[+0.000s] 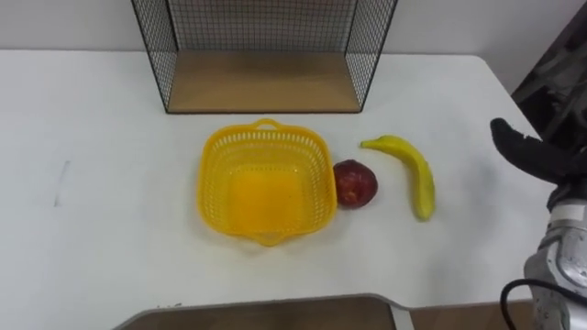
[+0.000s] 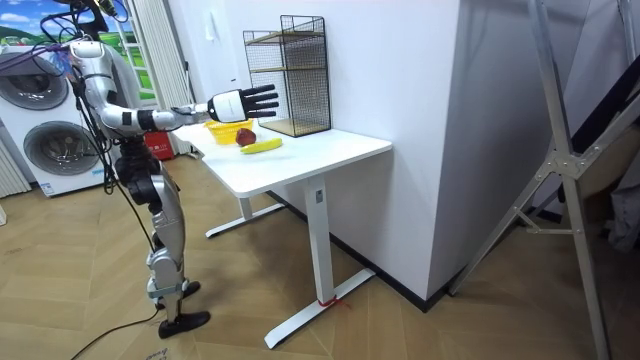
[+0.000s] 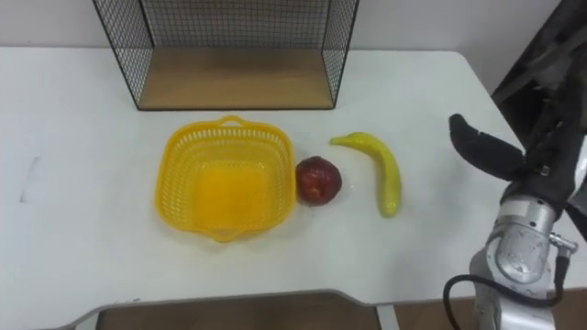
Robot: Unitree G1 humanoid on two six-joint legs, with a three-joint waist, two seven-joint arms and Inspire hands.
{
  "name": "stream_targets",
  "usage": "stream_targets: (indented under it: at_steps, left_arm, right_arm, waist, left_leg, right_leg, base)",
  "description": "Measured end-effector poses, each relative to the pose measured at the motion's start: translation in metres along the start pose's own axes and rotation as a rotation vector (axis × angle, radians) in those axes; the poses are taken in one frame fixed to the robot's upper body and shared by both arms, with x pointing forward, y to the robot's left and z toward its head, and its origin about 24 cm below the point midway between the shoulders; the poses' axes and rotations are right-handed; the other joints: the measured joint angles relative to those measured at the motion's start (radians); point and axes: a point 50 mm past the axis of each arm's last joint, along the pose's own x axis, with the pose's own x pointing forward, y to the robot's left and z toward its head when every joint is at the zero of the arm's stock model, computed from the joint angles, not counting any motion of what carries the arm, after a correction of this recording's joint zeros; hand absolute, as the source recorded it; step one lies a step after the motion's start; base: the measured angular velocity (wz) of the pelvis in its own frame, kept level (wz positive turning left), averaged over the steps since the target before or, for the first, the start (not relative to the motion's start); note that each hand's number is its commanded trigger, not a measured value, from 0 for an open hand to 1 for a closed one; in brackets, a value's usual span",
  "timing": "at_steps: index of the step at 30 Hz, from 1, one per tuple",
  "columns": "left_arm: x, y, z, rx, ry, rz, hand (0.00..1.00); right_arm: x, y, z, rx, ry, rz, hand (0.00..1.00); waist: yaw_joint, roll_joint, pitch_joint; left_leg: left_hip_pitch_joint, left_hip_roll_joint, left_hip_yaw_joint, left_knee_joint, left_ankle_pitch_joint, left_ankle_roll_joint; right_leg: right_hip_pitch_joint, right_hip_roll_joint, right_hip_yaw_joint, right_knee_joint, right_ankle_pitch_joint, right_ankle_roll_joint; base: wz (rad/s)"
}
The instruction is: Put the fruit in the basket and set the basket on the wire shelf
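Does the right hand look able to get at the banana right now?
Probably yes: the right hand hangs open to the right of the banana, with bare table between them; the apple and basket lie beyond, leftward.

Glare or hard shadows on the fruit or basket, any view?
Left eye view: light even, only faint soft shadows by the banana and the basket, a small highlight on the red fruit. Room view: fruit too small to judge.
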Motion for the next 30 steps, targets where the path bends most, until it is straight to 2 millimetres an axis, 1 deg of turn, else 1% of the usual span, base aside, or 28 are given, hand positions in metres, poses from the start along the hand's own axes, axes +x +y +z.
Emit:
stream_targets:
  at_steps: [3,8,12,16,19,30]
  left_arm:
    - [0.000,-0.001,0.001,0.005,-0.004,-0.004,0.00]
    - [0.000,-0.003,0.003,0.019,-0.010,-0.011,0.00]
    - [0.000,-0.006,0.002,0.040,-0.006,-0.025,0.00]
    - [0.000,-0.008,0.003,0.056,-0.011,-0.035,0.00]
    - [0.000,-0.009,0.005,0.066,-0.017,-0.040,0.00]
    - [-0.001,-0.010,0.000,0.072,-0.001,-0.049,0.00]
  right_arm:
    - [-0.003,0.010,-0.002,-0.043,-0.004,0.084,0.00]
    - [-0.008,0.025,-0.005,-0.088,-0.003,0.200,0.00]
    - [-0.011,0.037,-0.007,-0.108,0.008,0.289,0.00]
    - [-0.013,0.041,-0.008,-0.121,0.008,0.339,0.00]
    - [-0.014,0.042,-0.008,-0.121,0.009,0.359,0.00]
    - [-0.016,0.047,-0.009,-0.128,0.012,0.403,0.00]
  waist:
    - [0.005,0.002,-0.0010]
    - [0.013,-0.002,-0.0030]
    - [0.016,-0.005,-0.0024]
    - [0.031,-0.011,-0.0012]
    - [0.033,-0.013,-0.0008]
    - [0.036,-0.012,0.0006]
  left_leg:
    - [-0.008,0.000,-0.002,0.005,0.000,0.000]
    - [-0.003,-0.001,-0.004,0.012,0.000,0.000]
    - [0.009,-0.001,-0.010,0.011,0.000,0.000]
    - [0.009,-0.001,-0.014,0.015,0.000,0.000]
    - [0.008,-0.003,-0.025,0.017,0.000,0.000]
    - [0.010,-0.003,-0.030,0.020,0.000,0.000]
  right_leg:
    - [-0.001,-0.001,-0.003,0.000,0.000,0.000]
    - [0.004,-0.002,-0.003,-0.001,0.000,0.000]
    - [0.019,-0.002,-0.006,-0.002,0.000,0.000]
    - [0.022,-0.003,-0.016,-0.002,0.000,0.000]
    - [0.027,-0.005,-0.028,0.000,0.000,0.000]
    - [0.034,-0.003,-0.029,-0.001,0.000,0.000]
  base:
    - [0.03]
    - [0.00]
    - [0.04]
    - [0.02]
    - [0.09]
    - [0.00]
